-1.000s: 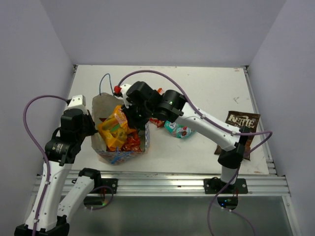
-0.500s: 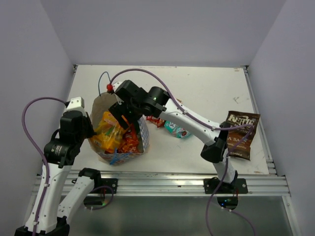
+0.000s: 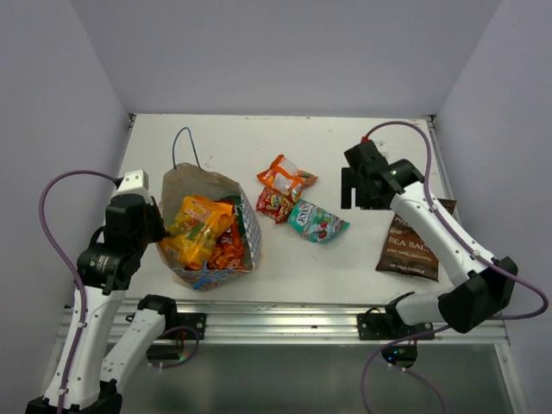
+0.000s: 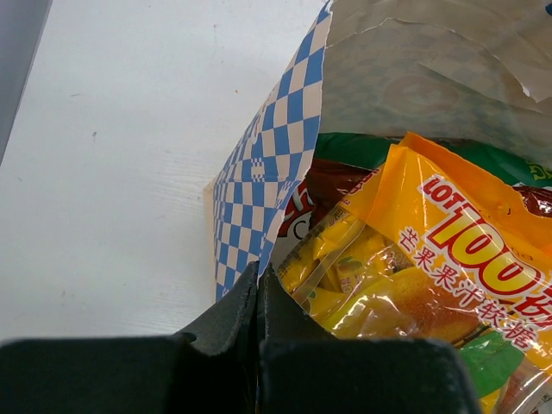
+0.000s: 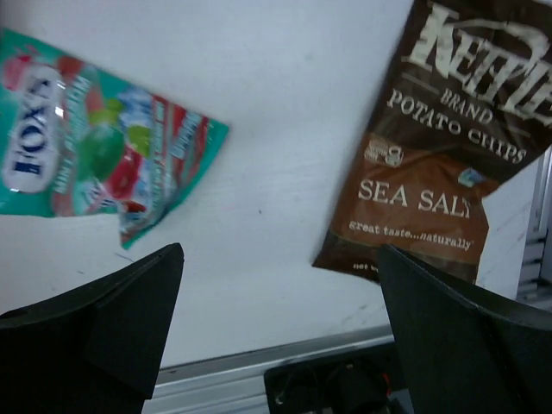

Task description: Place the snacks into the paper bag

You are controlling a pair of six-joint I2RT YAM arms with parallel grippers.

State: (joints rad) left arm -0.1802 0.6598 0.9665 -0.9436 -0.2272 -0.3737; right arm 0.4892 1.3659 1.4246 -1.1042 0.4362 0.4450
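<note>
Two grippers, two very different jobs. The left gripper (image 4: pixel 259 274) has its jaws pressed flat together on the blue-checked side wall of the paper bag (image 4: pixel 269 164), pinching the paper at the rim and holding the mouth up. The right gripper (image 5: pixel 278 259) hangs over bare worktop (image 3: pixel 345 147) with its jaws spread as wide as they go and nothing between them.

From where I stand, the bag sits toward the near-left corner of the worktop and already looks well filled. A yellow-orange packet (image 3: pixel 198 226) lies on top, with red and green foil showing under it. Most of the job seems done.

Four snacks lie outside the bag:
- A teal packet (image 5: pixel 86 147) is just to one side of the open right gripper.
- A dark brown chip bag (image 5: pixel 448 147) is on the gripper's other side, near the right edge.
- An orange packet (image 3: pixel 287 177) lies mid-worktop.
- A red packet (image 3: pixel 274 205) touches the orange one, and both sit close to the teal one.

I'd guess one of the two flanking packets goes next, though which one can't be told.

Seen from above, the right arm's own forearm crosses over part of the chip bag. The bag's blue string handle (image 3: pixel 183 147) loops loose toward the far edge — it could snag. The heaped contents leave little room at the mouth, so a late packet may perch rather than drop in.
</note>
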